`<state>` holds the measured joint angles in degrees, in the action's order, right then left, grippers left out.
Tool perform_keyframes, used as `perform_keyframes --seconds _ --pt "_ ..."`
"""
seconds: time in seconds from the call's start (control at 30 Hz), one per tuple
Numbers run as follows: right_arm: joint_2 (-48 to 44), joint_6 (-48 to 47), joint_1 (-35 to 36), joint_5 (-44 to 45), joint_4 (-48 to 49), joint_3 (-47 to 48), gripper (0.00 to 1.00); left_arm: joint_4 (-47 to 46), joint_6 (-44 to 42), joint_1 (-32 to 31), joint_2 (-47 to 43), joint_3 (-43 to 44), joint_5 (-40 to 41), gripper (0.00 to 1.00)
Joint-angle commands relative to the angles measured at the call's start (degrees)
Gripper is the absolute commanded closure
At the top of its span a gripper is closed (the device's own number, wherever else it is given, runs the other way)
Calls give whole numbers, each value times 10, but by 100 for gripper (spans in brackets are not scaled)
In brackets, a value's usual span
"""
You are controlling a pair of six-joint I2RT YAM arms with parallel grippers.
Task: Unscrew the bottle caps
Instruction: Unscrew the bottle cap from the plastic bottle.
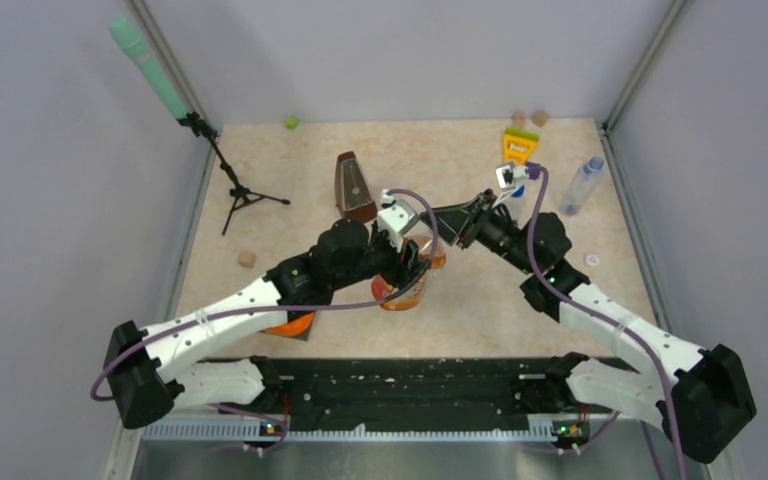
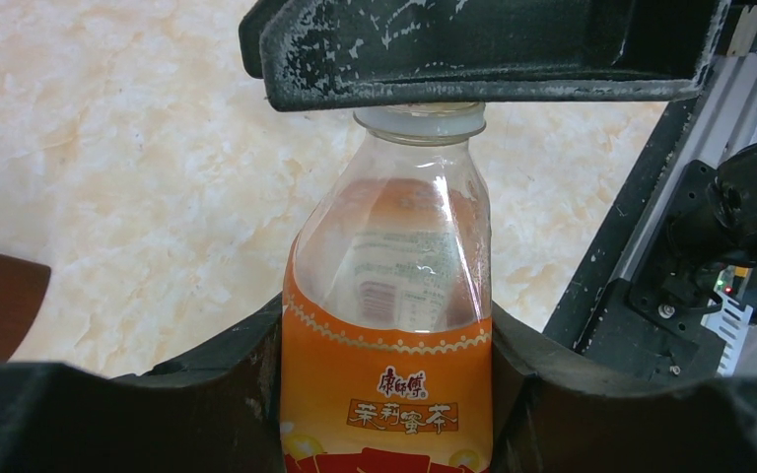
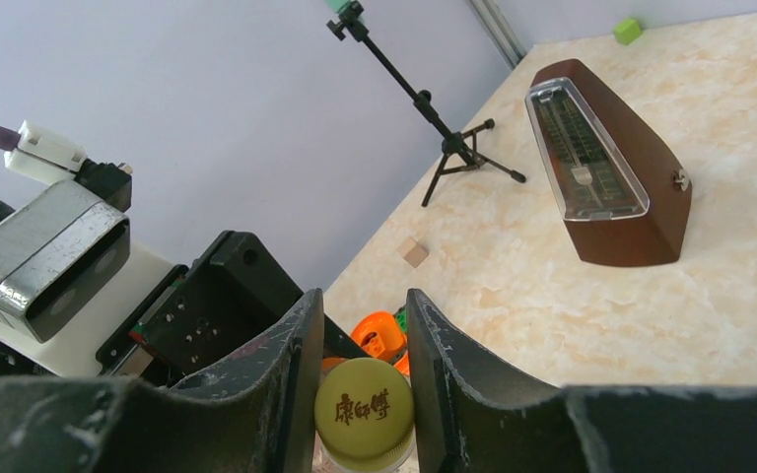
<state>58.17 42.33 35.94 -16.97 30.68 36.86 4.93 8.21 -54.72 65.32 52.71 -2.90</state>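
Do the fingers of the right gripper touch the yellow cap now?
Touching. In the right wrist view the yellow cap sits between the fingers of the right gripper, and both press against its sides with no gap showing.

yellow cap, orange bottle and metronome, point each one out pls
yellow cap (image 3: 364, 398): right wrist view, on its printed top.
orange bottle (image 2: 386, 394): left wrist view, on its orange label.
metronome (image 3: 591, 158): right wrist view, on its clear front.

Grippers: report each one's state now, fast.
Left gripper: closed on the squat orange-tinted clear plastic bottle, at its body.
Right gripper: closed on that bottle's round yellow plastic screw cap.
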Motion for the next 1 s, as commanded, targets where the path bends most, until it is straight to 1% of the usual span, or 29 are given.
perform_keyframes --seconds 0.0,0.1,0.17,0.27,0.47,0.53,0.57,0.7,0.83,0.9,0.97 --pt "6 1 6 -15 9 24 83 -30 -5 -2 0 21 23 100" --pt "11 -3 6 -28 9 27 100 -34 -7 -2 -1 20 12 100" --pt "12 -5 6 -36 12 26 100 -43 -7 -2 -6 15 -14 100" --pt "11 -12 6 -56 23 26 100 -83 -14 -1 -7 13 -72 100" --pt "10 -10 6 -88 53 21 100 -108 3 12 -5 18 -170 100" --pt "9 -9 6 -102 73 17 100 -124 20 30 -9 12 -216 100" --pt "9 -6 6 -110 87 15 100 -140 32 41 -11 6 -252 100" --pt "17 7 6 -148 139 8 100 -222 105 87 -14 -21 -359 100" --pt "22 17 6 -168 171 4 100 -217 110 97 -8 -13 -399 100" --pt "22 20 6 -182 199 -3 100 -219 110 99 1 -9 -433 100" --pt "21 23 6 -181 198 -2 100 -212 114 99 10 -2 -449 100"
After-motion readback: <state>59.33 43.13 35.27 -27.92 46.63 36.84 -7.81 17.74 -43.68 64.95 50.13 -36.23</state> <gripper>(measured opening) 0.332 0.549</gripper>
